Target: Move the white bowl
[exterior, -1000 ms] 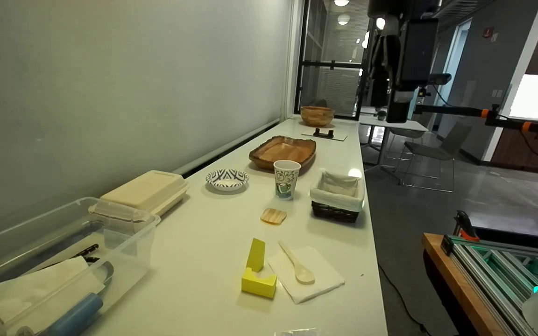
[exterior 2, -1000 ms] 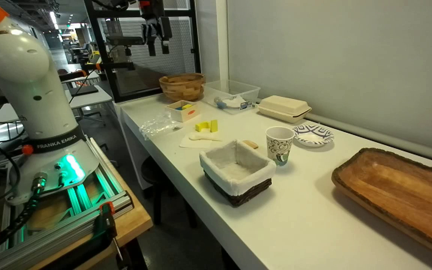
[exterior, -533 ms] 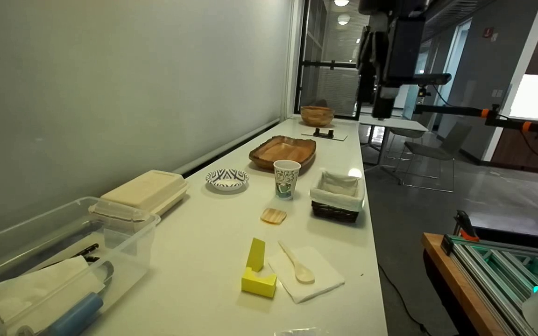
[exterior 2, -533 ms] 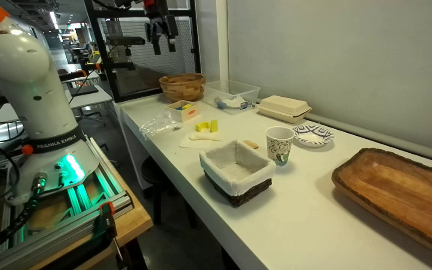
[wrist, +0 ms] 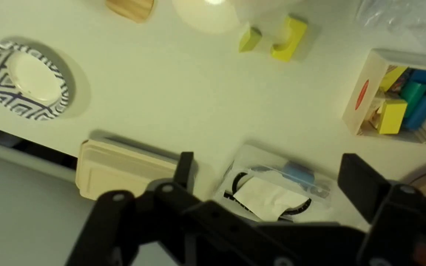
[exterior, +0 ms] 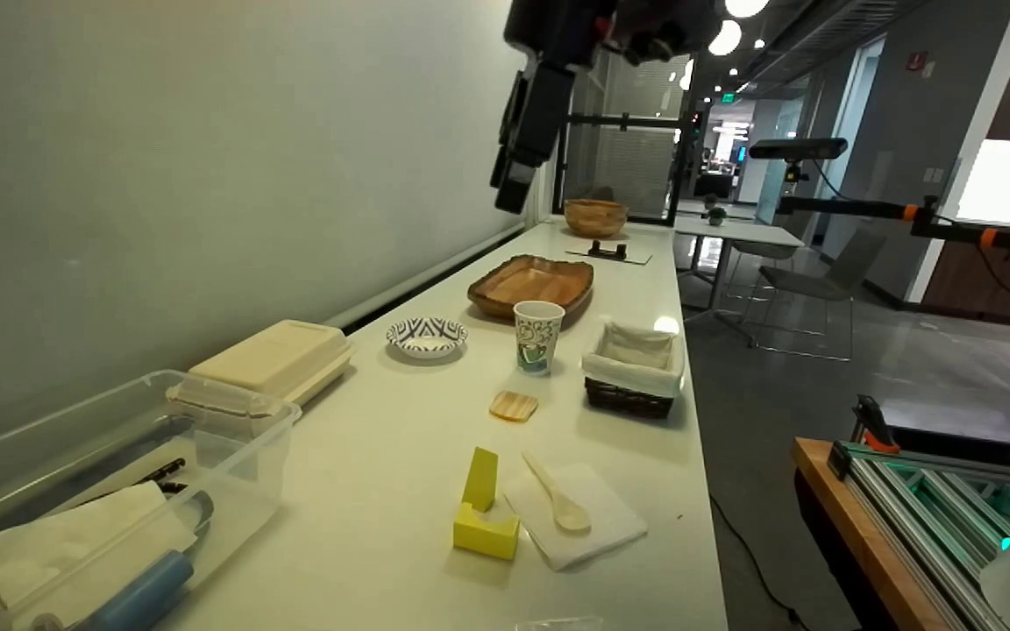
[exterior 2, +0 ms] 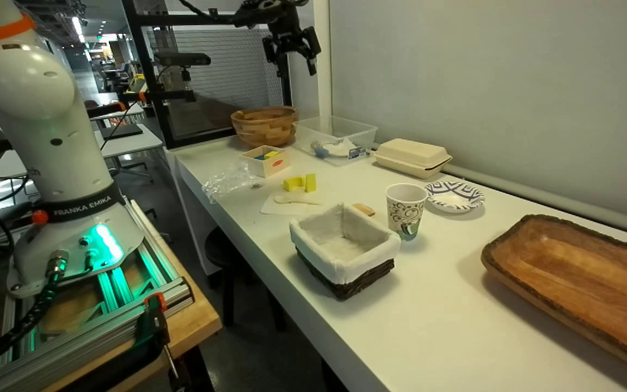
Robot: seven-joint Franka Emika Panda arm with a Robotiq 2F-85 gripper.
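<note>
We count one off-white clamshell (exterior 2: pixel 412 157) near the wall (exterior 2: pixel 498 92) and, in both exterior views only, one paper cup (exterior 2: pixel 405 214); our end effector (wrist: pixel 267 161) gapes wide, empty.

Exterior views along the counter (exterior: pixel 382 526) from opposite directions, sharing its middle, wrist view facing down

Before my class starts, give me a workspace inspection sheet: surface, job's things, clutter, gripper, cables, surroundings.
Surface: white counter, small dark speck near an edge.
Job's things: white bowl, a closed off-white clamshell, beside the clear bin.
Clutter: paper cup, patterned bowl, lined basket, wooden tray, yellow blocks, spoon on napkin, block box, plastic wrap.
Gripper: above the counter, jaws apart; in its grasp, nothing seen.
Cables: floor cable; thick cable at the robot base.
Surroundings: wall along the counter; chair and glass panel beyond.
</note>
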